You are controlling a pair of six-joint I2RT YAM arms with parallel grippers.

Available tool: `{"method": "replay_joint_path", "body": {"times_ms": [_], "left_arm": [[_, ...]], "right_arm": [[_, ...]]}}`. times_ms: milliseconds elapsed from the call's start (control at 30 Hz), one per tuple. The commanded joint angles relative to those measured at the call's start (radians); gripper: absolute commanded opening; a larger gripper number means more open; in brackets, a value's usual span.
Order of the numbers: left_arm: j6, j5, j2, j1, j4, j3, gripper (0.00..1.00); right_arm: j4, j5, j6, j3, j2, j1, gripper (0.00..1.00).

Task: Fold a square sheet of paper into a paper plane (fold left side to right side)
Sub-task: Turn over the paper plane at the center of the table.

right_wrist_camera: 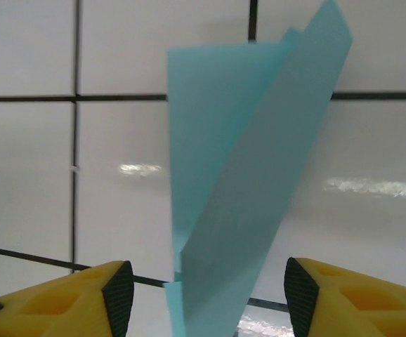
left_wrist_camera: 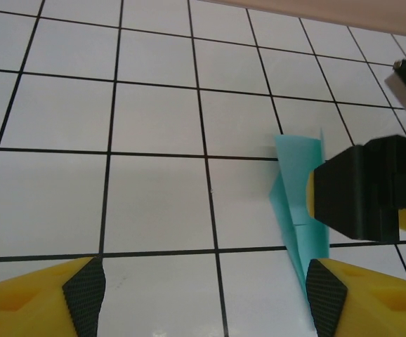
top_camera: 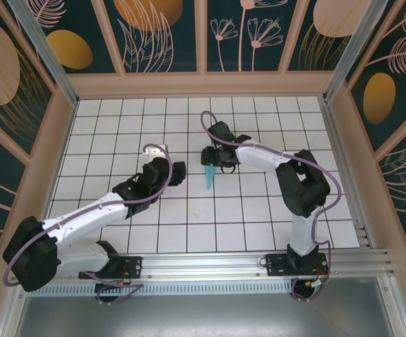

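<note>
Straddling paper plane with right gripper, released, not pinching. Hovering left gripper beside it, spread, empty.

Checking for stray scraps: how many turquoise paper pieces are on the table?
1: the folded paper plane sits mid-table between the open fingers of the right gripper; the arms could hide scraps.

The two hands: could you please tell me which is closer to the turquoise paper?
The right hand: it is poised over the wide end of the folded paper; the left hand sits apart to its left.
</note>
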State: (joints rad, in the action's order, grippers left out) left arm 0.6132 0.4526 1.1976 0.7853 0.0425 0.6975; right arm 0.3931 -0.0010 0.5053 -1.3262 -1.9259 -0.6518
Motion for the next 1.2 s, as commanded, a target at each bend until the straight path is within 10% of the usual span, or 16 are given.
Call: {"method": "replay_joint_path", "body": {"times_ms": [0, 267, 700, 1167], "left_arm": [[0.025, 0.057, -0.021, -0.002, -0.018, -0.018, 0.79], [0.016, 0.081, -0.021, -0.003, -0.018, -0.013, 0.83], [0.011, 0.094, -0.027, -0.002, -0.021, -0.009, 0.87], [-0.009, 0.107, -0.018, -0.002, -0.023, 0.004, 0.91]], "right_arm": [[0.062, 0.041, 0.034, -0.018, -0.031, -0.002, 0.53], [0.024, 0.020, 0.004, 0.031, 0.049, -0.002, 0.00], [-0.330, -0.499, 0.027, 0.376, 0.193, 0.098, 0.00], [0.028, -0.130, -0.070, 0.297, 0.325, 0.129, 0.42]]}}
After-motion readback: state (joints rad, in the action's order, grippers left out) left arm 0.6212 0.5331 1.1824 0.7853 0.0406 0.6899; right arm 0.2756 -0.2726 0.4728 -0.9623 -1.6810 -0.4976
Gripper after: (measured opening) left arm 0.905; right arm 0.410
